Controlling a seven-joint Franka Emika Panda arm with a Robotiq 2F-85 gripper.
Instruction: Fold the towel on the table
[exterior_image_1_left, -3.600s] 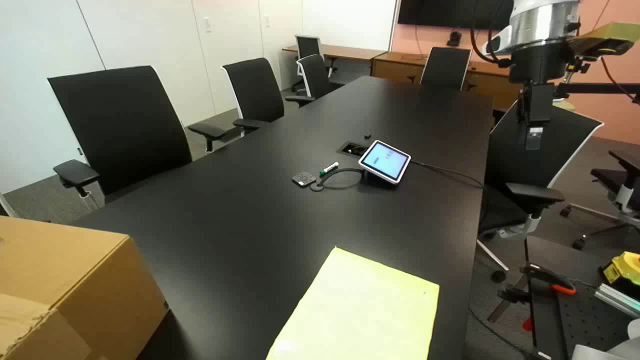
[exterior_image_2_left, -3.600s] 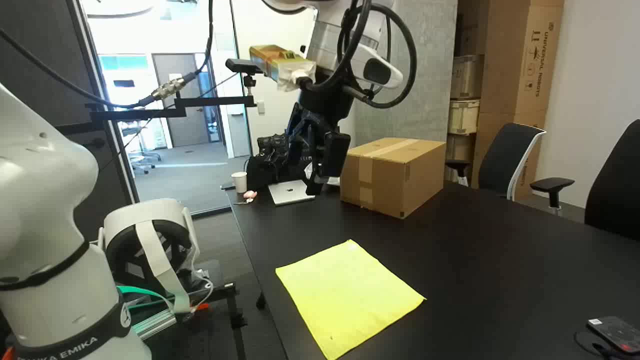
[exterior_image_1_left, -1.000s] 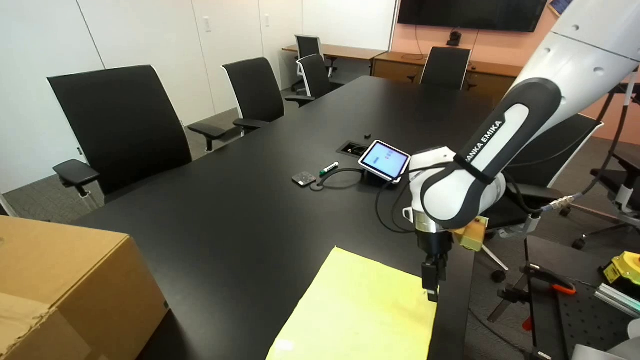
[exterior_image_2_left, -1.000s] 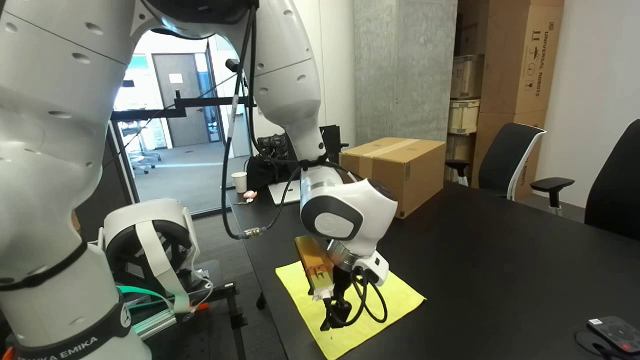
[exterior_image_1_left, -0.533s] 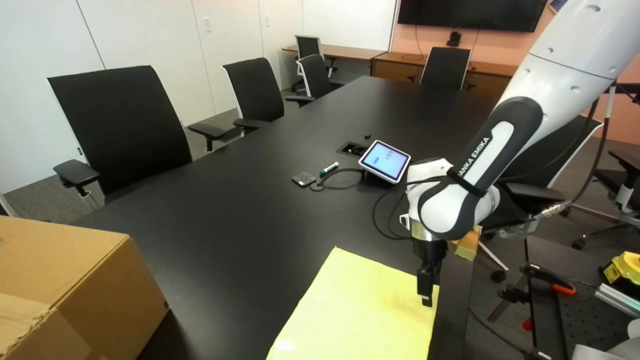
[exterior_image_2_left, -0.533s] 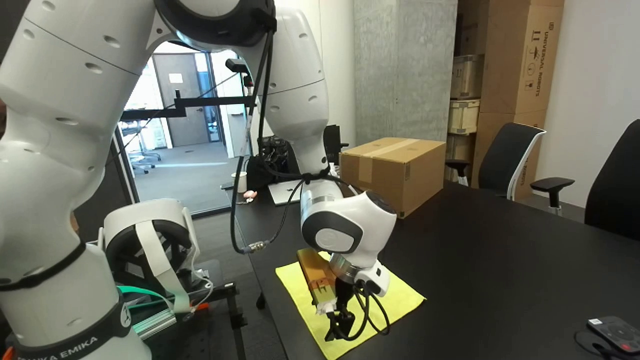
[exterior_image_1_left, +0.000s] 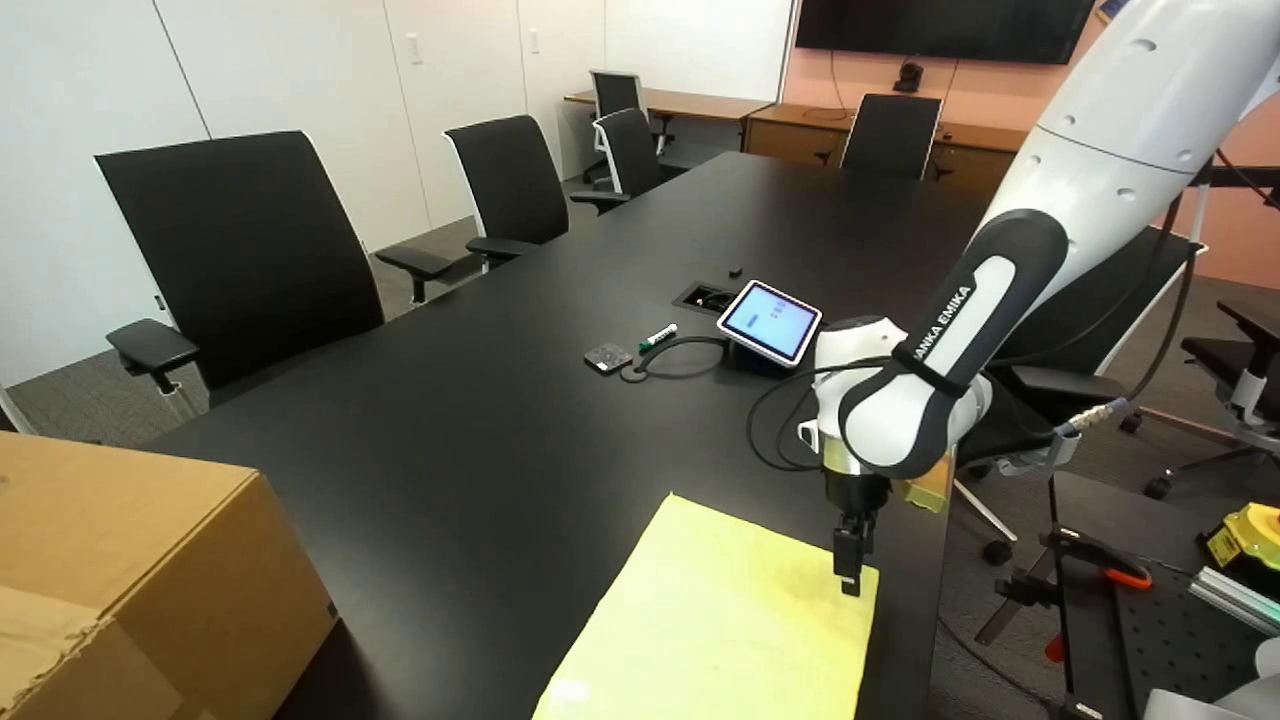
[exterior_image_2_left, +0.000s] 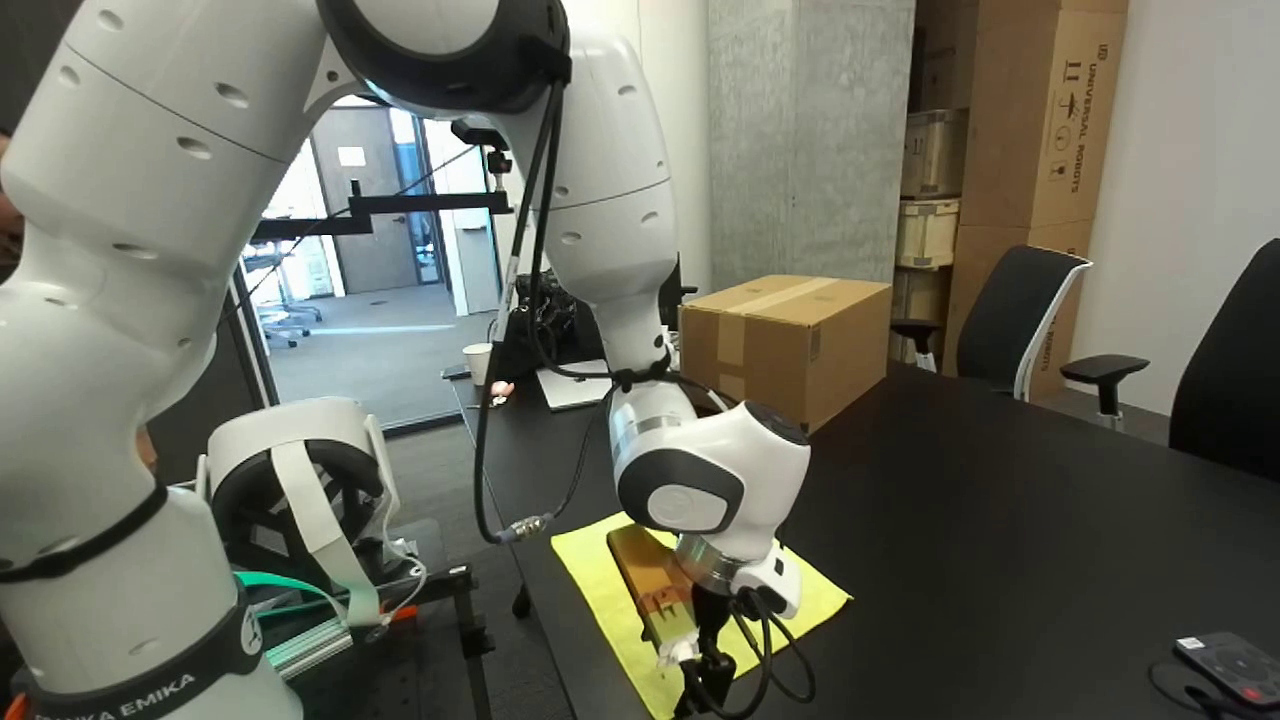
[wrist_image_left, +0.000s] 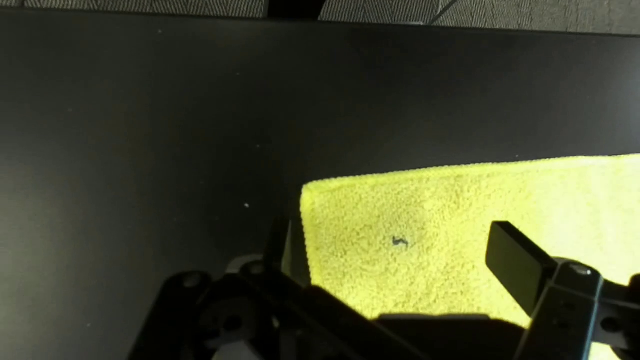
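A: White panelled walls (exterior_image_1_left: 300, 60) and black chairs (exterior_image_1_left: 245, 260) are set around a long, matte black bench (exterior_image_1_left: 480, 440). What writing can be read?

B: On the white arm (exterior_image_1_left: 1090, 190), "ANKA EMIKA" can be made out in an exterior view, its start hidden at a dark strap (exterior_image_1_left: 938, 372). "EMIKA" is repeated low on the base (exterior_image_2_left: 150, 610). On a tall carton (exterior_image_2_left: 1070, 120), "UNIVERSAL ROBOTS" is printed sideways. On a lit tablet (exterior_image_1_left: 770, 322), the text is too small to be read.

A: And the towel?

B: The towel (exterior_image_1_left: 720, 620) is laid flat on the bench, near its edge. In the wrist view, a corner of it is framed by the fingers (wrist_image_left: 520, 270), which are set wide apart. Whether the cloth is touched cannot be told.

A: What else is around, or in the way?

B: In an exterior view, the middle of the towel is covered by the arm and an amber block (exterior_image_2_left: 650, 590) mounted on its wrist. Beyond, a brown cardboard box (exterior_image_2_left: 845, 350) and a partly hidden laptop (exterior_image_2_left: 570, 392) are seen. A white headset (exterior_image_2_left: 305, 500) is placed beside the bench. Near the tablet, a marker (exterior_image_1_left: 660, 336) is seen.
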